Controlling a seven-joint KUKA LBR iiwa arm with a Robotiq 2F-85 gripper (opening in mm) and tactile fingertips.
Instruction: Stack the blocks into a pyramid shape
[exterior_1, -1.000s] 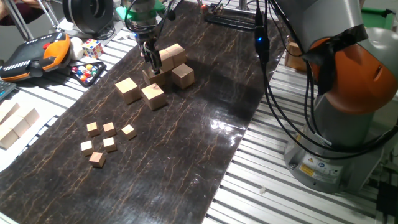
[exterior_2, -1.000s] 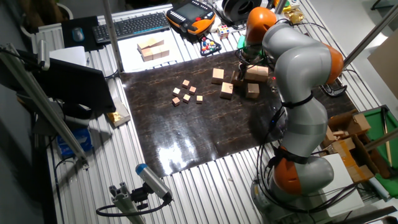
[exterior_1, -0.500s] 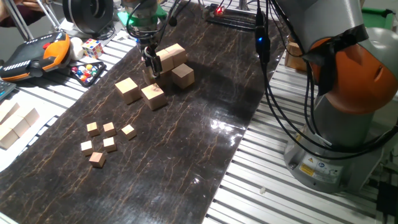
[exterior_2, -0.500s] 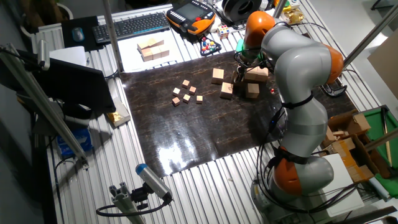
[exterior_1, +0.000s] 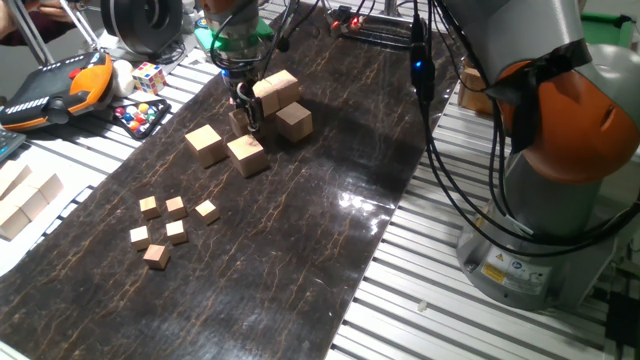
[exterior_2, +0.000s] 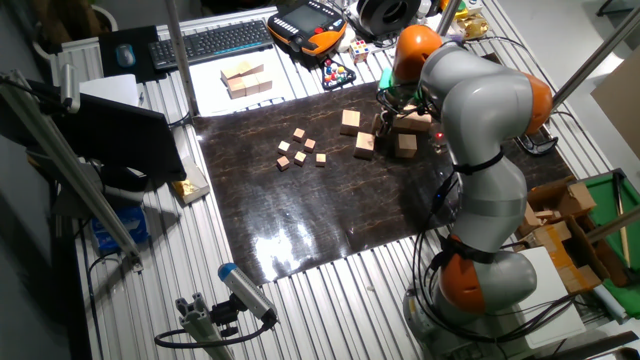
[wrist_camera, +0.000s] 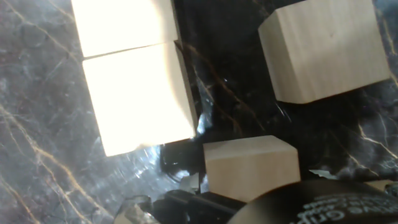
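Observation:
Several light-tan blocks lie at the far end of the dark mat (exterior_1: 300, 230). Two blocks sit side by side, with a block (exterior_1: 294, 121) to their right. Two single blocks (exterior_1: 247, 155) (exterior_1: 205, 145) lie in front, to the left. My gripper (exterior_1: 247, 113) points down beside the pair, over a partly hidden block (exterior_1: 238, 122); it also shows in the other fixed view (exterior_2: 386, 121). Its fingers are wide apart, and they grip nothing. The hand view shows several blocks close up, one (wrist_camera: 249, 165) just under the hand.
Several small wooden cubes (exterior_1: 165, 228) lie in the mat's left middle. A puzzle cube (exterior_1: 148, 77), an orange-black pendant (exterior_1: 60, 88) and coloured balls (exterior_1: 140, 115) lie off the mat at left. More tan blocks (exterior_1: 25, 200) sit at the left edge. The robot base (exterior_1: 560, 200) stands at right.
The hand has shifted slightly towards the lower right in the fixed view, staying close beside the pair of blocks. The blocks have not moved.

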